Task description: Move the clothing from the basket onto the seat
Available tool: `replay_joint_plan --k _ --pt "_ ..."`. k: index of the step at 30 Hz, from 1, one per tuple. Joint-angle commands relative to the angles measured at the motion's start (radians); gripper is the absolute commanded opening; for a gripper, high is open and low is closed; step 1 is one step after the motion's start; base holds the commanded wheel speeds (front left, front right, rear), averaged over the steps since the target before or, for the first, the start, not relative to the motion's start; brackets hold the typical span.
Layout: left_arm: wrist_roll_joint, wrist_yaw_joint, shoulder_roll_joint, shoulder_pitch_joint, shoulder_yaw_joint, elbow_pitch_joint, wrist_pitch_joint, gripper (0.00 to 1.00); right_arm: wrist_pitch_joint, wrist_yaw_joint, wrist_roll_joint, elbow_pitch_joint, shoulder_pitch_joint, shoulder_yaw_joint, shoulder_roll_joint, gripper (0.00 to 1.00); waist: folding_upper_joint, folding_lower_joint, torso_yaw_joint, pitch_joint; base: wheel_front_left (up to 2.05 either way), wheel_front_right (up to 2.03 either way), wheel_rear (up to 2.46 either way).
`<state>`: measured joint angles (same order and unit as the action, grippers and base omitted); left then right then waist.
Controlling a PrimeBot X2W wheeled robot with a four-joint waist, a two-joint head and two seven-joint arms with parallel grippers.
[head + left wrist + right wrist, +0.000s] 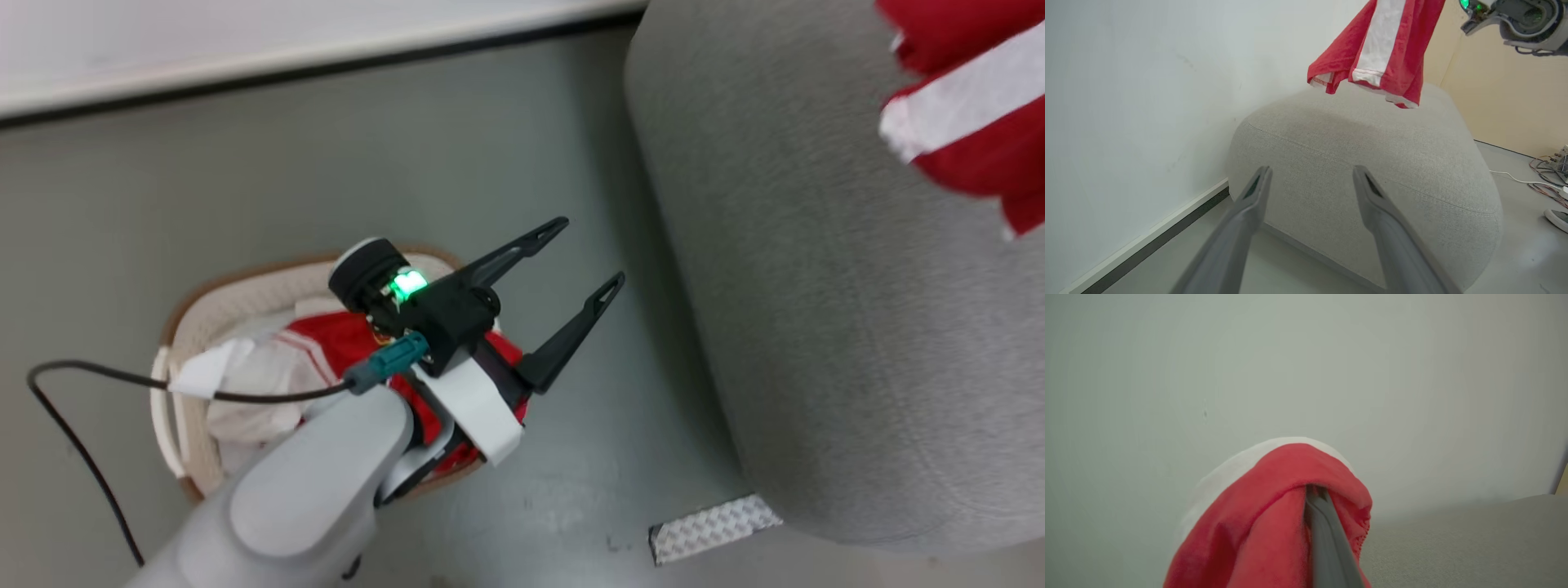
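Right hand [1315,493], pinching the banded garment [1380,45], holds it over the seat [1363,163], at 2 o'clock from the spread left hand [592,249] above the basket [237,298] with the other garment [343,336].

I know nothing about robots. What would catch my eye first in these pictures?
A red garment with a white band hangs in the air above the big grey sofa, pinched in the shut right gripper. On the floor beside the sofa, a cream basket holds a second red garment. The left gripper stands wide open and empty, fingers pointing toward the sofa.
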<state>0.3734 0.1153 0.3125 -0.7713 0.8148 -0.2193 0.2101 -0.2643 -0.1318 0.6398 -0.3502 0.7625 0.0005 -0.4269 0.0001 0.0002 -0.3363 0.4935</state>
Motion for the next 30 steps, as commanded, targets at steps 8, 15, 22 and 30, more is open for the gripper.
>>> replay_joint_plan --k 8,15,22,30 --pt "-0.024 -0.007 0.029 -0.057 -0.005 0.042 -0.022 1.00 0.092 0.002 0.142 -0.211 0.199 0.037 -0.178 0.00 -0.0001 -0.0002 0.124 0.201 0.00 0.00 0.00" --pt "-0.031 -0.011 0.026 -0.078 -0.001 0.051 -0.017 1.00 0.258 0.002 0.248 -0.344 0.314 0.089 -0.307 0.00 -0.0001 -0.0002 0.172 0.259 0.00 0.00 0.00" --pt "-0.010 -0.017 0.015 -0.076 -0.006 0.019 0.003 1.00 0.521 0.002 0.282 -0.509 0.349 0.179 -0.332 0.00 -0.0001 -0.0002 0.193 0.262 0.00 0.00 0.00" --pt "0.005 -0.019 0.006 -0.071 -0.013 -0.015 0.024 1.00 0.662 0.002 0.297 -0.592 0.385 0.209 -0.310 1.00 -0.0001 -0.0002 0.198 0.232 0.00 0.00 0.00"
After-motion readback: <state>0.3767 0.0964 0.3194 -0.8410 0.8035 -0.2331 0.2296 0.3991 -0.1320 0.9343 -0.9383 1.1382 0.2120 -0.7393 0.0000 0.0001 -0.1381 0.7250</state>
